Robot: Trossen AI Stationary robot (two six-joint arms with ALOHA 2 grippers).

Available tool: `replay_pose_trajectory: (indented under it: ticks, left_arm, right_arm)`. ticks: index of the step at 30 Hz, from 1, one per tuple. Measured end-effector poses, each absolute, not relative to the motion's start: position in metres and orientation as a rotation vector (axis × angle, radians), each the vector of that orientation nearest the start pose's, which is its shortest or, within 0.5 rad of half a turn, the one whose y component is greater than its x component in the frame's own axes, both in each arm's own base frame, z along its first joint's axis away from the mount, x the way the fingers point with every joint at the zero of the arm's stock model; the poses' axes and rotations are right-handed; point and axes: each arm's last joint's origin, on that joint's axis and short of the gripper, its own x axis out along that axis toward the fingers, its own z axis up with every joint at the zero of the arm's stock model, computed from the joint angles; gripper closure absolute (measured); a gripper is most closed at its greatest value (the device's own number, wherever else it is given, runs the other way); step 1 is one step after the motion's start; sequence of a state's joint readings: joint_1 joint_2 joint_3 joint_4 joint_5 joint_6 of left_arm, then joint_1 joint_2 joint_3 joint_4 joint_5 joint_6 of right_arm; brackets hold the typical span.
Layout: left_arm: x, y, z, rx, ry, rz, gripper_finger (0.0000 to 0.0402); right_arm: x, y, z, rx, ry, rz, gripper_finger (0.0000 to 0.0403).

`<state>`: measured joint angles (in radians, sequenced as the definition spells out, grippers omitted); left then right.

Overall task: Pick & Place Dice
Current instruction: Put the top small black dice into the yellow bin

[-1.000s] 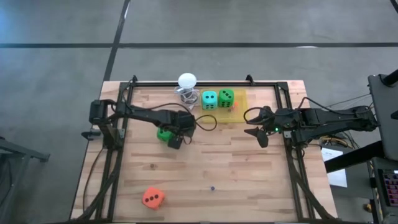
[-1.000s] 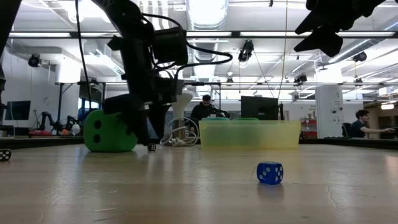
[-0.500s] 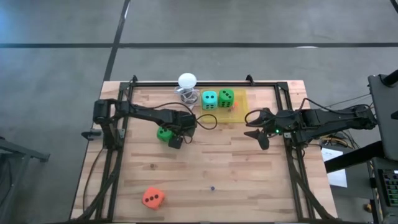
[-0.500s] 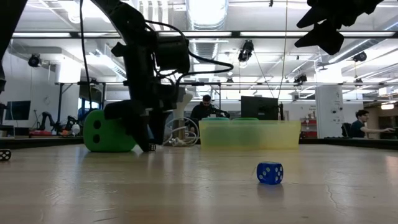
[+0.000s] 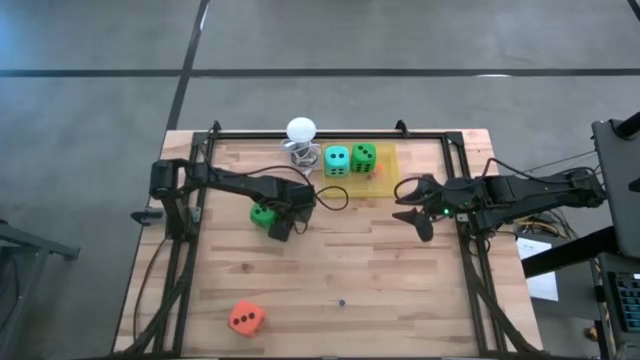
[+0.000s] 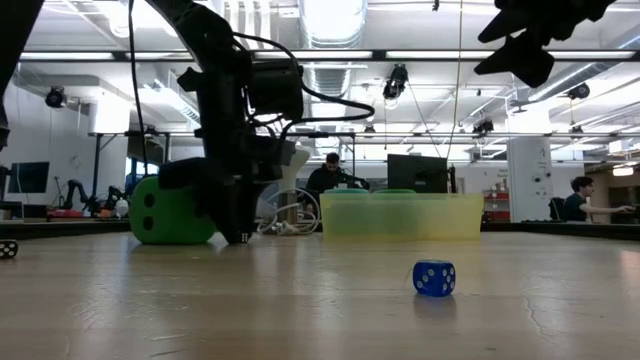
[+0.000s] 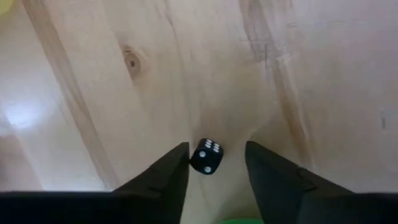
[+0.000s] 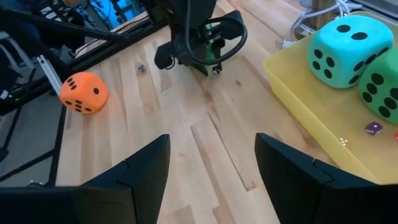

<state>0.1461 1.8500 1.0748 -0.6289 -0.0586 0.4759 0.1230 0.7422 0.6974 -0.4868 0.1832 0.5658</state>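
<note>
A small black die [image 7: 206, 156] sits between the left hand's [image 7: 214, 163] narrowing dark fingers.

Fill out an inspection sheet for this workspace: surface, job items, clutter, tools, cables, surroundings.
Surface: wooden table, light planks, inside a dark frame.
Job's things: teal die and green die in the yellow tray; second green die beside the left tool; orange-red die near the front edge.
Clutter: white ball on a wire stand; small black die; small blue die.
Grippers: left tool low at the table, fingers either side of the small black die; right tool open, raised beside the tray.
Cables: black cable looping off the left arm.
Surroundings: people seated at desks behind.
</note>
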Motion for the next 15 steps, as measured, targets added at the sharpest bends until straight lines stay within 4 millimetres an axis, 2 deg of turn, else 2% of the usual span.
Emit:
replay_pose_trajectory:
  ticks: [15]
  left_arm:
    - [0.3216, 0.0491, 0.133, 0.319, 1.412, -0.179, 0.0338]
  right_arm:
    - [0.1556, 0.0166, 0.2832, 0.473, 0.484, -0.188, 0.0175]
